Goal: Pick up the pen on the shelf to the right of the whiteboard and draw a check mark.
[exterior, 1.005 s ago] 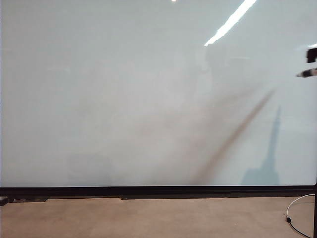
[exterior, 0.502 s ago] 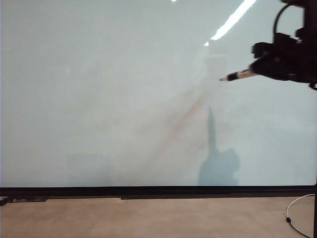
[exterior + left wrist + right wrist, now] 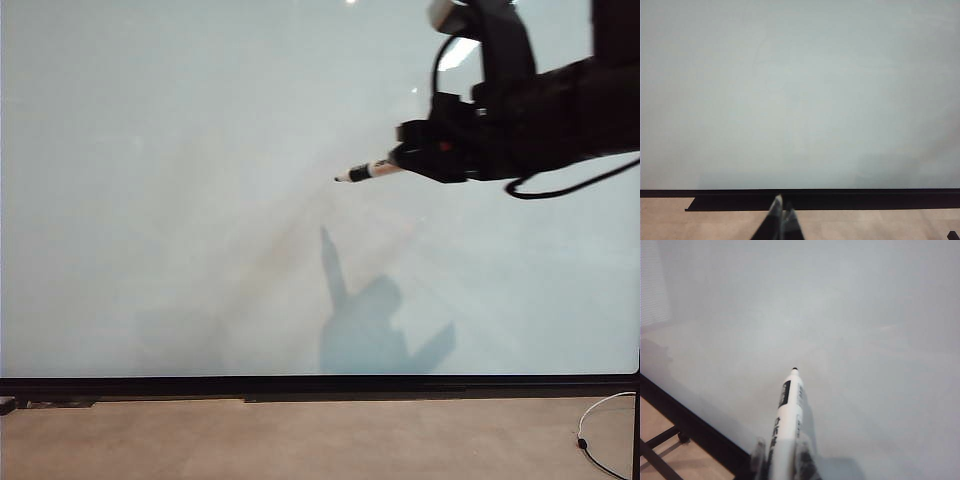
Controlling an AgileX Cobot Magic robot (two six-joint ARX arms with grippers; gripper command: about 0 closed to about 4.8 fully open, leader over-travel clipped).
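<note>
My right end effector (image 3: 405,160) clamps the pen (image 3: 362,171); I'd ease its tip squarely onto the whiteboard (image 3: 180,200). Left end effector (image 3: 781,220) closed, empty.

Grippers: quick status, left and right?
Left gripper: shut, empty, low before the large glossy whiteboard.
Right gripper: shut on the slim white black-tipped pen.

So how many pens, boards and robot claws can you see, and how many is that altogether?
Slim white marker pen with black tip: 1, held in the right claw
Large glossy white whiteboard with black frame: 1
Black robot claws: 2, counting the shut left claw
Check marks: 0
Total: 4
</note>
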